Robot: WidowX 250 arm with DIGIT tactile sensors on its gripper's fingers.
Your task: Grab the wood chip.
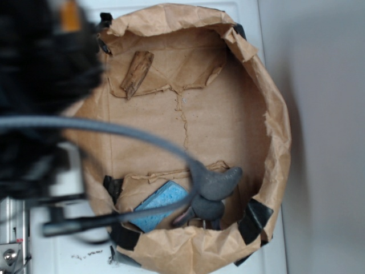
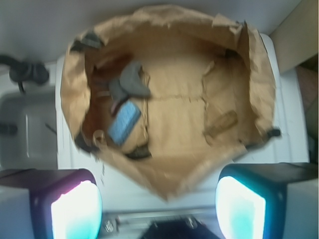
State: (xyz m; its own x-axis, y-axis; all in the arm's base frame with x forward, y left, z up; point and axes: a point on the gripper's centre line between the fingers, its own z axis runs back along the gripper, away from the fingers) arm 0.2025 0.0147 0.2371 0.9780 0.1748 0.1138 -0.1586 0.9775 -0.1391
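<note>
A white worktop (image 1: 251,23) carries a crumpled brown paper nest (image 1: 274,114) with raised, folded walls held by black tape (image 1: 255,220). Everything else lies on the paper floor inside it.

The gripper (image 2: 158,209) hangs above and outside the nest's near rim in the wrist view; its two fingers (image 2: 75,209) fill the lower corners with a wide gap between them, so the jaws stand fully apart and hold nothing. In the exterior view the arm is only a dark blur at the left edge, with a grey cable (image 1: 114,130) arcing from it across the nest.

The blue sponge (image 1: 161,204) lies at one end of the nest, just beside a grey soft toy.

The wood chip (image 1: 137,73) lies alone at the opposite end of the nest, well apart from sponge and toy, on a torn paper flap close to the wall. In the wrist view the chip (image 2: 223,122) sits ahead of the right finger, nothing covering it.
</note>
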